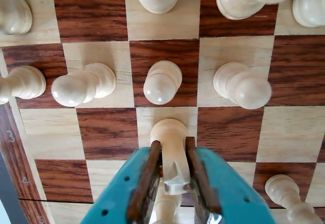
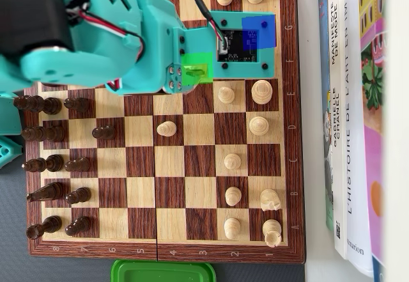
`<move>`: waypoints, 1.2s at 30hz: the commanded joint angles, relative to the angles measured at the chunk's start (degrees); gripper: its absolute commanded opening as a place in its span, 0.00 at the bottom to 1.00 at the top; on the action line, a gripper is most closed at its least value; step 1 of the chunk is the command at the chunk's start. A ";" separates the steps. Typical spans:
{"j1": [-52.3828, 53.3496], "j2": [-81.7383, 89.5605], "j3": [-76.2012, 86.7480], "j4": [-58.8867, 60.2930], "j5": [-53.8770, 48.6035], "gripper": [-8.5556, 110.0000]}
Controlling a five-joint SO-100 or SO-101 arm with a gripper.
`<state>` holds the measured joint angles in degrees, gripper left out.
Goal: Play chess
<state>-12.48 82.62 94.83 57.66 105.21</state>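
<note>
The hand [image 1: 174,176] is clamped on a white knight [image 1: 170,132] over the chessboard [image 2: 169,195], near the board's top edge in the overhead view; this move remains unfinished, judging by that grip.

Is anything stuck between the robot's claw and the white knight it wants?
No. In the wrist view the gripper already has its fingers on both sides of the white knight, with nothing between them. The nearest pawn stands one square ahead, apart from it.
</note>
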 commanded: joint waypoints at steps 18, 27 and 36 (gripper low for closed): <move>-1.23 1.93 -1.14 -0.44 0.26 0.18; -1.23 2.02 -1.41 -0.44 0.18 0.18; -1.05 2.46 -4.04 0.09 0.09 0.18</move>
<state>-13.80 82.62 93.96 57.66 105.21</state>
